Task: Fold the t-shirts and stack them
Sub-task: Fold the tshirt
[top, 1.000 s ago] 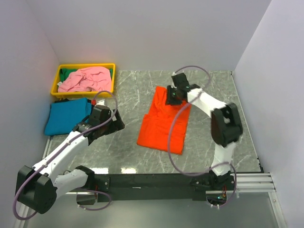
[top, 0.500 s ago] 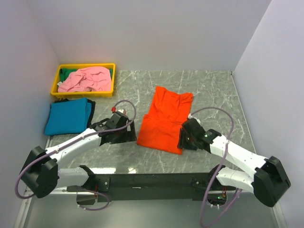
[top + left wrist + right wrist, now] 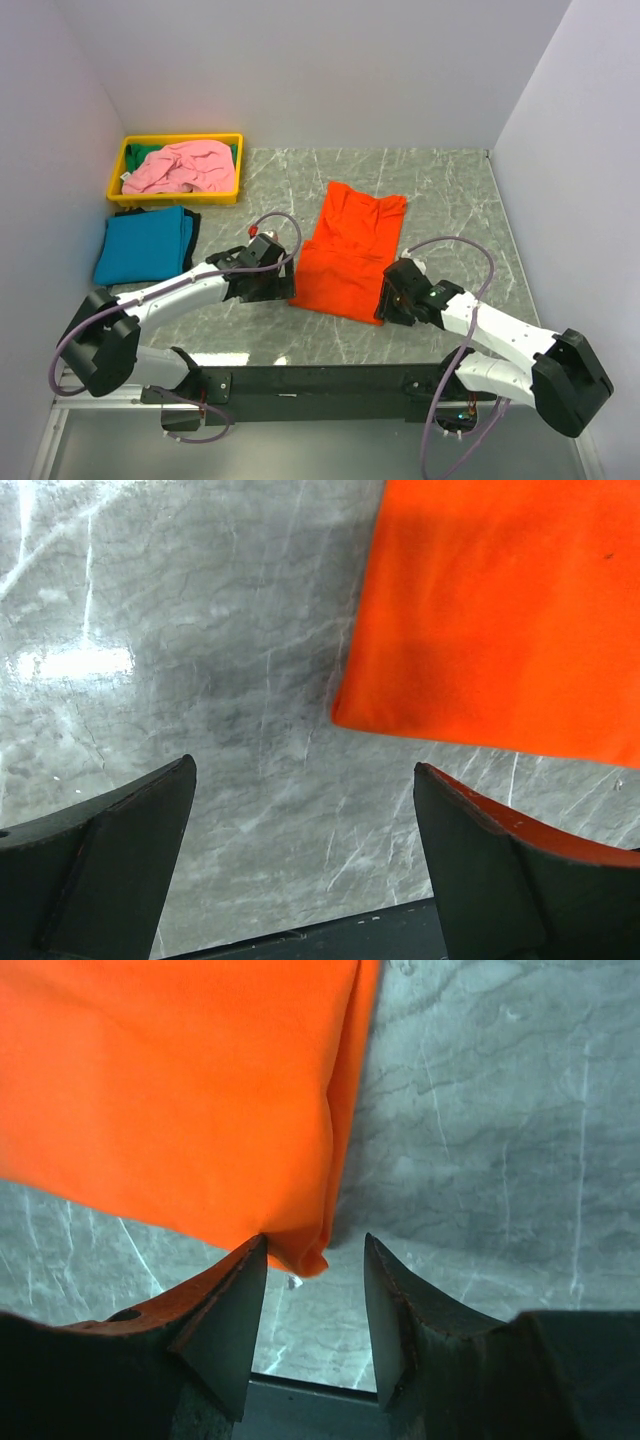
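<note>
The left arm (image 3: 160,292) and right arm (image 3: 500,325) are white tubular links joined by bulky black joint housings, each trailing a thin mauve cable (image 3: 450,238). The left gripper (image 3: 300,870) and right gripper (image 3: 315,1330) are black, with matte wedge-shaped fingers (image 3: 110,850); a small red connector (image 3: 254,229) caps the left wrist, and both bases sit on a black rail (image 3: 320,382)

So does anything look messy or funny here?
Yes. The pink shirt is bunched in a heap in the tray, on top of a green cloth, not folded. The orange shirt lies flat but slanted. The teal shirt looks neatly folded.
</note>
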You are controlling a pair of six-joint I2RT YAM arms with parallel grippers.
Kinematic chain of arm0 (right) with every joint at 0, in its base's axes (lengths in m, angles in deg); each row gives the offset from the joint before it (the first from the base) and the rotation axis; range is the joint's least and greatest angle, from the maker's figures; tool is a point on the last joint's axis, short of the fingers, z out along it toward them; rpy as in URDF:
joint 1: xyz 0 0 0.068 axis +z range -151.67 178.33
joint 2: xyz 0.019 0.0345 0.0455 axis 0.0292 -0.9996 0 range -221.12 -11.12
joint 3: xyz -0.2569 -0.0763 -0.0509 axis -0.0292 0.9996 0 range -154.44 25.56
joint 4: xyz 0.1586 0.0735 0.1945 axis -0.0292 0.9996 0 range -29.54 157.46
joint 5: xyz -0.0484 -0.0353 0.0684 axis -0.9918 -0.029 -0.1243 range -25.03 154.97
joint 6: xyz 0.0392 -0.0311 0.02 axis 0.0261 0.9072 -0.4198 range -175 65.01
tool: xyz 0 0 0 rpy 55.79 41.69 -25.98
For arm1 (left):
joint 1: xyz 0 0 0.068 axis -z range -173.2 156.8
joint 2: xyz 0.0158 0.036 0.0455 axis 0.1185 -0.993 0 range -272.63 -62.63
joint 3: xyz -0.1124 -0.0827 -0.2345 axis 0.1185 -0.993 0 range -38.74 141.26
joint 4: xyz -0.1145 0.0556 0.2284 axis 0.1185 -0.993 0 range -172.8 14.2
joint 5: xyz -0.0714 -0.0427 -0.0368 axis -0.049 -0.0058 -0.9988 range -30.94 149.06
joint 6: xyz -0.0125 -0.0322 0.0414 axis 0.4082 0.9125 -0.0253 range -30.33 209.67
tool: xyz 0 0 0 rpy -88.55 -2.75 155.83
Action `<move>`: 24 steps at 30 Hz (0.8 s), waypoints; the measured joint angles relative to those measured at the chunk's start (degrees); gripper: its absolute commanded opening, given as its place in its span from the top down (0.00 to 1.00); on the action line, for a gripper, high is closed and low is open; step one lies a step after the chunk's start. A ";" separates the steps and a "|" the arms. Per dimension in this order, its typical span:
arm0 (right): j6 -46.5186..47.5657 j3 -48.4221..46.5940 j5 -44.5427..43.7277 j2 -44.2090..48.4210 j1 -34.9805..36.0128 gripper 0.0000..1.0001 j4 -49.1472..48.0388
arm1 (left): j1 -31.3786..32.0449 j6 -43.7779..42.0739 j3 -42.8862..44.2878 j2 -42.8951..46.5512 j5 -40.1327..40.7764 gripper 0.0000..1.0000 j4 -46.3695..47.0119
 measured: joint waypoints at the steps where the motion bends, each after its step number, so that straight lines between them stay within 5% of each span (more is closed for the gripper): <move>1: -0.04 0.00 -0.02 -0.24 0.00 0.51 -0.24 | 0.09 0.09 0.09 -0.02 0.15 0.05 -0.02; 16: 0.92 0.98 1.38 -4.37 0.00 0.67 -3.28 | 0.76 0.61 1.18 -3.37 0.35 0.06 -0.09; 24: 1.95 1.22 2.73 -4.66 0.00 1.00 -3.34 | 1.53 0.59 3.06 -7.13 0.13 0.09 -0.13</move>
